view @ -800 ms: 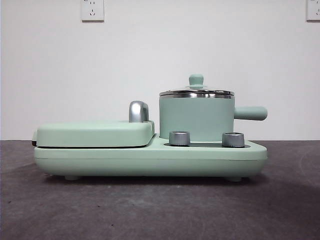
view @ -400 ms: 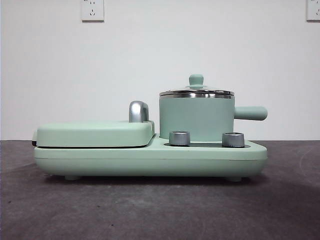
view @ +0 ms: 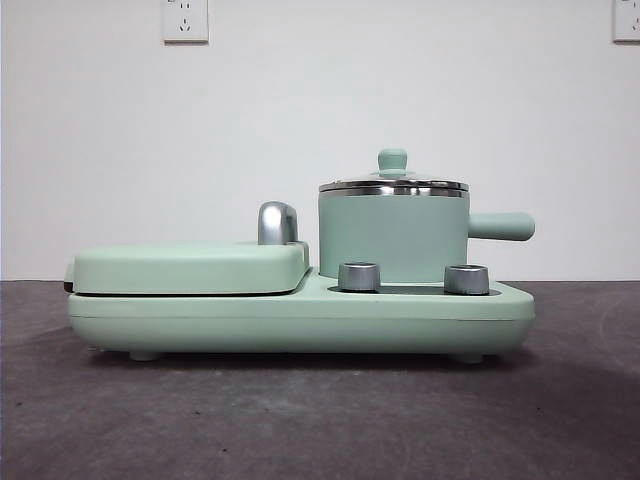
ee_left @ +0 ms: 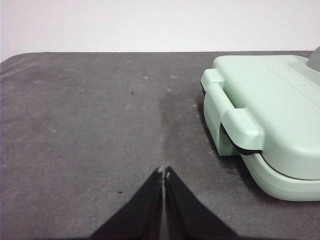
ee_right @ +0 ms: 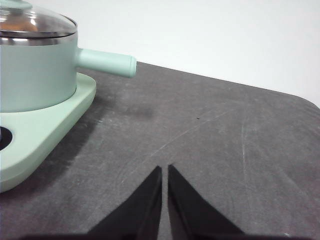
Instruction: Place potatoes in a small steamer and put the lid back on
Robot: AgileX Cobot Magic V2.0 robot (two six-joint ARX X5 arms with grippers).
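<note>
The small steamer is a mint-green pot with a steel rim and a side handle. It stands on the right half of a mint-green cooker base. The glass lid with its green knob sits on the pot. The pot and lid also show in the right wrist view. Something orange-brown shows faintly through the glass there; the potato is not clearly visible. My left gripper is shut and empty over bare table beside the cooker's griddle end. My right gripper is shut and empty over table beside the pot handle.
A flat mint-green griddle cover with a chrome handle takes the cooker's left half; it also shows in the left wrist view. Two steel knobs sit on the base in front of the pot. A dark grey table and white wall surround it.
</note>
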